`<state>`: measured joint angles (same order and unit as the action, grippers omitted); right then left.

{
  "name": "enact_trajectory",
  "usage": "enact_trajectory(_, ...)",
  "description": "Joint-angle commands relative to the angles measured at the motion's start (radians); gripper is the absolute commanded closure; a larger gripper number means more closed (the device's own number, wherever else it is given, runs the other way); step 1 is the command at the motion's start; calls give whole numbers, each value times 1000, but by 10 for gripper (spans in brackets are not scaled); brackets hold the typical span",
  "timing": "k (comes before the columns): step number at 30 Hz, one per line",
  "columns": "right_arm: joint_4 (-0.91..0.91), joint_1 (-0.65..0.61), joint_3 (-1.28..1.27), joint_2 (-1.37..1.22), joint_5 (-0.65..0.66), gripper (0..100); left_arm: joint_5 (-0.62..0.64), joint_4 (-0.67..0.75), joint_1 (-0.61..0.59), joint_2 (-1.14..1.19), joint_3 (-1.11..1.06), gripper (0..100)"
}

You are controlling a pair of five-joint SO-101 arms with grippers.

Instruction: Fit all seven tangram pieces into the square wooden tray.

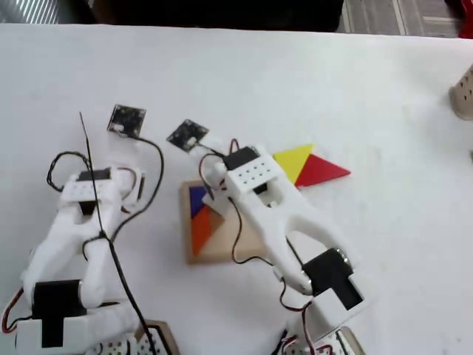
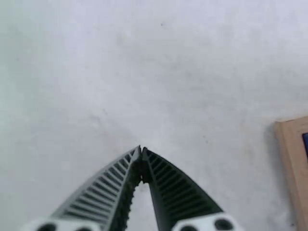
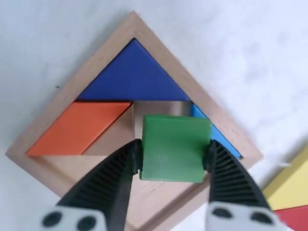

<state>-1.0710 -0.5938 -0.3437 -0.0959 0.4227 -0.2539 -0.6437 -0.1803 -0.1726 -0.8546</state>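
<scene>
The square wooden tray [image 3: 43,129] [image 1: 244,248] lies mid-table under the right arm. In it sit a dark blue triangle [image 3: 132,77] [image 1: 197,200], an orange parallelogram [image 3: 77,126] [image 1: 202,231] and a light blue piece [image 3: 214,134]. My right gripper [image 3: 171,151] is shut on a green square [image 3: 174,147], held above the tray's middle. A yellow triangle [image 1: 294,160] [image 3: 288,185] and a red triangle [image 1: 321,171] [image 3: 291,216] lie on the table to the right of the tray. My left gripper [image 2: 141,150] is shut and empty over bare table left of the tray's edge [image 2: 291,159].
Two small black boards [image 1: 127,119] [image 1: 187,135] with cables are the wrist cameras, mounted at the grippers. A pale perforated object [image 1: 463,92] stands at the right table edge. Black cables [image 1: 111,244] run over the left arm. The white tabletop stretches toward the back.
</scene>
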Motion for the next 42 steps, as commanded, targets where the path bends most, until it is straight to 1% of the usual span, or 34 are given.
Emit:
enact_trajectory(1, -12, 2, 41, 30, -18, 762, 3, 21, -15, -4, 31, 972)
enact_trajectory(3, -12, 2, 44, 15, -20, 719, 3, 21, -15, -4, 31, 972)
enact_trajectory(5, -12, 2, 48, 5, -20, 698, 3, 21, -15, -4, 31, 972)
enact_trajectory(9, -15, -4, 49, 12, -20, 697, 3, 21, -15, -4, 31, 972)
enact_trajectory(13, -50, 1, 49, 74, -20, 700, 3, 21, -15, -4, 31, 972)
enact_trajectory(14, -62, 2, 48, 94, -20, 711, 3, 21, -15, -4, 31, 972)
enact_trajectory(16, -81, 12, 41, 133, -20, 770, 3, 21, -15, -4, 31, 972)
enact_trajectory(21, -62, 71, 18, 160, -21, 988, 3, 21, -15, -4, 31, 972)
enact_trajectory(23, -24, 96, -17, 160, -43, 966, 3, 21, -15, -4, 31, 972)
enact_trajectory(25, 7, 105, -48, 160, -64, 980, 3, 21, -15, -4, 31, 972)
enact_trajectory(35, 18, 90, -130, 145, -72, 981, 3, 21, -15, -4, 31, 972)
enact_trajectory(38, 93, 84, -181, 124, -103, 981, 3, 21, -15, -4, 31, 972)
enact_trajectory(42, 159, 77, -186, 104, -126, 981, 3, 21, -15, -4, 31, 972)
